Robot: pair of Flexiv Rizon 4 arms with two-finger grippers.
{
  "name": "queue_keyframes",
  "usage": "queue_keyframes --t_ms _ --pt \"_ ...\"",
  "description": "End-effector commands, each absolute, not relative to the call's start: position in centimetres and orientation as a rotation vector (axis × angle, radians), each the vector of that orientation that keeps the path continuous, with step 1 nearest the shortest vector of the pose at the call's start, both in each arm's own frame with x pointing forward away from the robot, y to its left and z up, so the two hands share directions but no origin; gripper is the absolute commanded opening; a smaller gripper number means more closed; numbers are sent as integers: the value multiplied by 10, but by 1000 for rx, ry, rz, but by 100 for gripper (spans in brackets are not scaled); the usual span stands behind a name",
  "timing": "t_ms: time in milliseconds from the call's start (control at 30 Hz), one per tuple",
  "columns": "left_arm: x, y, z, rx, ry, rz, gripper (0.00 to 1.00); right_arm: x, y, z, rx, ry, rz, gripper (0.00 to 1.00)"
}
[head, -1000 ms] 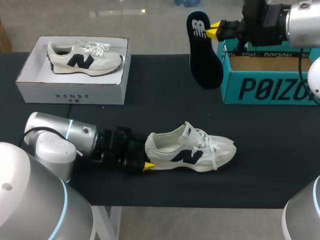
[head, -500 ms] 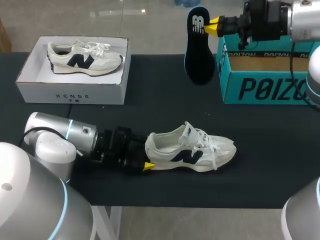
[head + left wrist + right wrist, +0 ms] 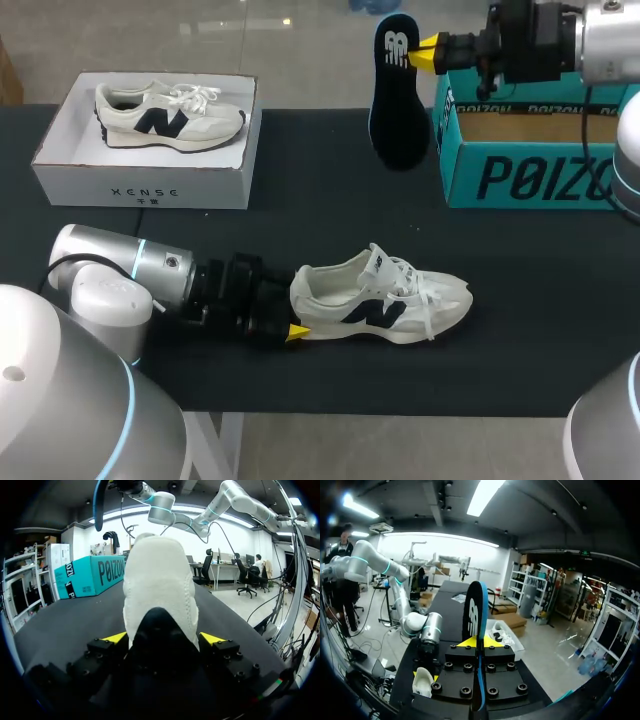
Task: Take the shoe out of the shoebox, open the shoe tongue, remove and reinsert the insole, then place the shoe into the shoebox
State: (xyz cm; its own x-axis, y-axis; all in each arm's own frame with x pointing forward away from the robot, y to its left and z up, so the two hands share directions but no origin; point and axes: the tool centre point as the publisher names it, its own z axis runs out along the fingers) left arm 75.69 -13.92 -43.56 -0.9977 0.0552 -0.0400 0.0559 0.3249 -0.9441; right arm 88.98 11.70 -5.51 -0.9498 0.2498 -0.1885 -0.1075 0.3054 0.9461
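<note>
While the right pincer (image 3: 428,55) pinches the removed insole (image 3: 398,100) aloft, the left pincer (image 3: 162,639) clamps the shoe (image 3: 385,300) by its heel on the surface (image 3: 540,270); reinsertion and boxing remain.

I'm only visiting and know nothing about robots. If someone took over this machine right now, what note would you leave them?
Left gripper: shut on the heel of the shoe, which stands on its sole on the table.
Right gripper: shut on the insole, holding it by one end in the air beside the teal shoebox.
Done: the shoe is out of the box and the insole is out of the shoe.
Left: put the insole back in, then place the shoe in the teal shoebox.
A second shoe sits in the white box, away from both grippers.
</note>
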Motion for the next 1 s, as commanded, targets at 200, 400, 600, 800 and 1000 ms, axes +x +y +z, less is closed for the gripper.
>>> queue_keyframes --t_ms 200,400,600,800,1000 --pt "758 -141 -440 107 2556 -1821 0 857 99 -36 321 2191 1907 0" --pt "758 -141 -440 107 2556 -1821 0 837 97 -16 471 2195 1993 0" --pt "758 -141 -440 107 2556 -1821 0 832 103 5 631 2268 1981 0" --pt "758 -141 -440 107 2556 -1821 0 830 110 25 745 2323 2024 0" --pt "758 -141 -440 107 2556 -1821 0 832 113 29 818 2395 2068 0"
